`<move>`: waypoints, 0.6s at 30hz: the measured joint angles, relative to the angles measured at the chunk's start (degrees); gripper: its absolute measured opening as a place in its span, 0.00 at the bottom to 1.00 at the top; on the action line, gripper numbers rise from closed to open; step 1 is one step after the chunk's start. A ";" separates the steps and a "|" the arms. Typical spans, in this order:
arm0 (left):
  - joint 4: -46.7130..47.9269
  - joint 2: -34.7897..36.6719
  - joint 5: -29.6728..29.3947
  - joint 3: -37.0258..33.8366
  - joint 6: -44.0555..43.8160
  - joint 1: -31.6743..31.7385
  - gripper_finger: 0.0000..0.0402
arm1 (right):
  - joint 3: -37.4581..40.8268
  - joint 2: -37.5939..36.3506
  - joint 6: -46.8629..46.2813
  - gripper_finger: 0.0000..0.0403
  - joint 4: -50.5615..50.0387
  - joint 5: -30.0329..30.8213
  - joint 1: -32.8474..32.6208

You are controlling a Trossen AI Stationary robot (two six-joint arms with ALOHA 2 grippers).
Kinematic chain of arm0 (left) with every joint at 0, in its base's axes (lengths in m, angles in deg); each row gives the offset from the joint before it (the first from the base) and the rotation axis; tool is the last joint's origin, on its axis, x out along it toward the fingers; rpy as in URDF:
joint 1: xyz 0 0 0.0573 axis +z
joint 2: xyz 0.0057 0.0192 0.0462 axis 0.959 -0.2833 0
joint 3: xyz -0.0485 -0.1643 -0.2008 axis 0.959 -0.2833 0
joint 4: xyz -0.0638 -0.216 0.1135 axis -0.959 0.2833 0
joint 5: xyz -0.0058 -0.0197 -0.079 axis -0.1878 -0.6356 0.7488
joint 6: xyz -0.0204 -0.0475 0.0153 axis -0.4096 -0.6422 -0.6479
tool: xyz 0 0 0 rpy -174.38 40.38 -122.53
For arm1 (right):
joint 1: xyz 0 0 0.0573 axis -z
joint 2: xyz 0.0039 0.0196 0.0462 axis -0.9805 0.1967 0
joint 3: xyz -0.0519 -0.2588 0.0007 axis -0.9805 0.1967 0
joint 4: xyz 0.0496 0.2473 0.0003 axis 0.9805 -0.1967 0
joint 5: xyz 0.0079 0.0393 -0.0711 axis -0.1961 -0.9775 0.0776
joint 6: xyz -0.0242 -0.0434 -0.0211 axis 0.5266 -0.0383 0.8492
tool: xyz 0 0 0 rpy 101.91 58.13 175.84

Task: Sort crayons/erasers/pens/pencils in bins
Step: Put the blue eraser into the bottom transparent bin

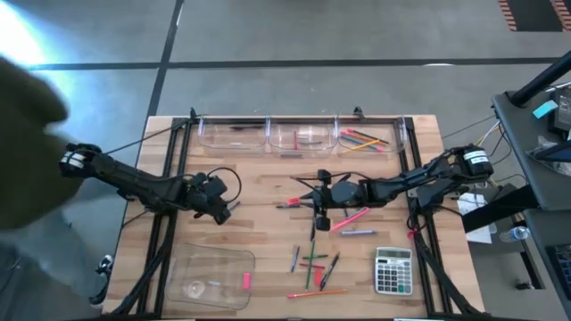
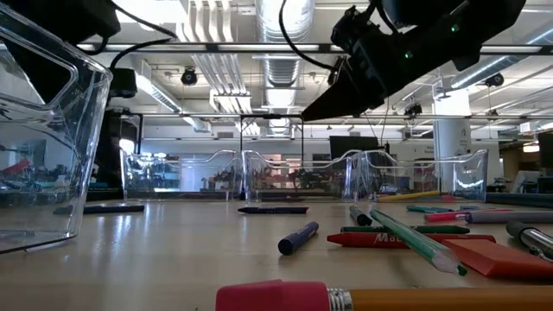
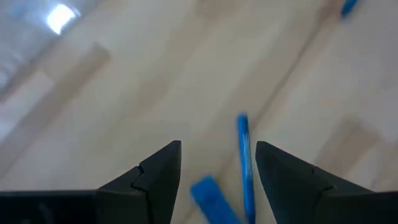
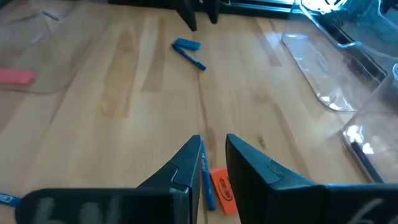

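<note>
Left gripper [image 3: 217, 180] hovers above the bare wood with its dark wedge-shaped fingers spread apart and nothing between them. Just beneath and ahead of that gap lie a slim blue pen [image 3: 244, 163] and, beside it, a small flat blue eraser [image 3: 210, 196], both resting on the pale planked tabletop [image 1: 268, 223].

Right gripper [image 4: 213, 167] hangs over mid-table, fingers drawn close with only a narrow slit left, gripping nothing. Right under its tips sit a stubby orange block [image 4: 222, 189] and a thin blue stick [image 4: 208, 190], touching side by side.

Toward the table's near edge from the right gripper, a loose scatter of thin sticks [image 1: 314, 263] in green, red, orange and dark tones. Beside them, a grey calculator [image 1: 393, 270] with rows of keys.

Beyond both grippers, along the far edge, three clear glossy plastic tubs [image 1: 303, 135] stand in a row; the one on the right arm's side holds orange, pink and green pencils [image 1: 364, 141]. Near the left gripper, at the near edge, a shallow clear tray [image 1: 187, 267] with rounded corners holds a tiny pink eraser [image 1: 246, 280].
</note>
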 joint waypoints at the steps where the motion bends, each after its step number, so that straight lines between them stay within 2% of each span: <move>1: 1.70 0.10 1.22 0.44 0.91 0.06 0.48 | -0.06 -0.17 0.02 0.16 0.00 -0.13 0.00; 4: 5.86 0.44 5.37 2.23 5.75 1.68 0.48 | -0.63 -0.95 0.13 0.16 0.09 -0.18 0.00; 10: 8.70 -0.08 22.17 4.64 21.96 10.06 0.48 | -3.06 -1.43 0.61 0.16 0.12 -0.40 -0.10; 13: 8.80 -0.27 25.87 4.68 29.91 15.07 0.48 | -4.05 -1.43 0.63 0.16 0.16 -0.64 -0.22; 18: 7.71 -1.01 32.78 4.68 33.30 23.74 0.48 | -4.46 -1.43 1.26 0.16 -0.06 -3.19 -0.24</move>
